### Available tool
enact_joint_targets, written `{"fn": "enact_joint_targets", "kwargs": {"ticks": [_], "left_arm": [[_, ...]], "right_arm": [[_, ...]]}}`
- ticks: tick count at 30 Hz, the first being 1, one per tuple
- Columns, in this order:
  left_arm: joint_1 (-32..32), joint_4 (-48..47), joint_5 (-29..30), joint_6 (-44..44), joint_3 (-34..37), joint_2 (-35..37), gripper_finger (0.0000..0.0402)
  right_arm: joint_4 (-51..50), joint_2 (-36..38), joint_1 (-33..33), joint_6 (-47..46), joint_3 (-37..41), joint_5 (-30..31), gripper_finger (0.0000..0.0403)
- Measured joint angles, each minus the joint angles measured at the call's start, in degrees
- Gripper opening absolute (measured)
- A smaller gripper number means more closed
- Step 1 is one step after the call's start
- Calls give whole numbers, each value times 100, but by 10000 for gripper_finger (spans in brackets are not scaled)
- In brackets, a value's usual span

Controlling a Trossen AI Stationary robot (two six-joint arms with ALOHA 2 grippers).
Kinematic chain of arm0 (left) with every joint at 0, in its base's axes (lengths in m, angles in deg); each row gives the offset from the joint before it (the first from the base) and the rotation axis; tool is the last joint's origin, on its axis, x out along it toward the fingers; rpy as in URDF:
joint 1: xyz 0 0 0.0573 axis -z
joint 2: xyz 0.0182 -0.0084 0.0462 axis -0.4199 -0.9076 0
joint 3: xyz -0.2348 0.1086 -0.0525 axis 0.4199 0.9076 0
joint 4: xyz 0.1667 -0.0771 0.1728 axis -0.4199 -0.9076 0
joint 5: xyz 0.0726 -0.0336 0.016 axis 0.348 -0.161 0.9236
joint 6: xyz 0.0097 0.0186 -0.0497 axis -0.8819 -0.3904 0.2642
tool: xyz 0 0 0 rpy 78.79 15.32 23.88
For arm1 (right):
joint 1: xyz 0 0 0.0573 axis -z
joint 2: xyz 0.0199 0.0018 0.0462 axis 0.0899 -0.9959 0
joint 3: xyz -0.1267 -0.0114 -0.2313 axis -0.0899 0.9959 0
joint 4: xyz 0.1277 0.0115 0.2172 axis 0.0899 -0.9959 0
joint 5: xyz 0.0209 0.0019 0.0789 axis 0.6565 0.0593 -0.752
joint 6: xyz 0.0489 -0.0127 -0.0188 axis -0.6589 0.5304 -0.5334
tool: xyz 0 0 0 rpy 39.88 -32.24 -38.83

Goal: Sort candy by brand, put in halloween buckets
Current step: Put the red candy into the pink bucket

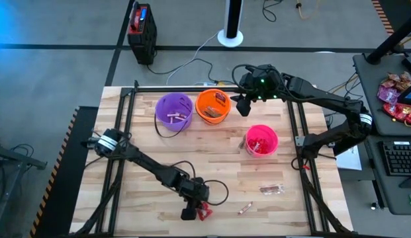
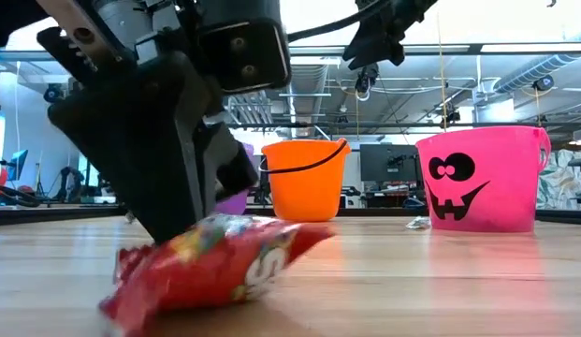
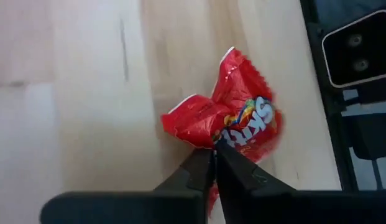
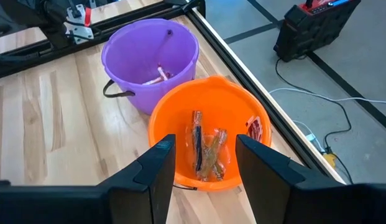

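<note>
From above, the left gripper (image 1: 192, 213) was clamped on a red packet (image 1: 204, 211) at the table's (image 1: 212, 155) near edge, while the right gripper (image 1: 243, 106), jaws apart, hung beside the orange bucket (image 1: 213, 106). At table level, the packet (image 2: 210, 267) lay crumpled on wood. The left wrist showed fingers (image 3: 233, 167) together, pinching its edge. The right wrist showed dark bars (image 4: 207, 152) inside the orange bucket, beside the purple bucket (image 4: 150, 59); the purple one's contents were hard to make out.

Overhead and tabletop views (latter perhaps closest) share the orange bucket (image 1: 212, 106).

Two dark jointed arms, black cabling, seemingly pale bands near their bases.
</note>
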Motion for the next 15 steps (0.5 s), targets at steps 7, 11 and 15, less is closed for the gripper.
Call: {"fn": "enact_joint_targets", "kwargs": {"ticks": [7, 11, 15], "left_arm": [[-211, -1407, 547, -158, -98, 1243, 0], [-708, -2247, 1736, -336, -129, 2169, 0], [-1526, -2041, 2738, -653, -227, 2860, 0]], "right_arm": [[-493, 203, 2, -18, 1, -229, 157], [-918, 382, 2, -195, 1, -1227, 157], [-942, 492, -94, -338, 120, -2696, 157]]}}
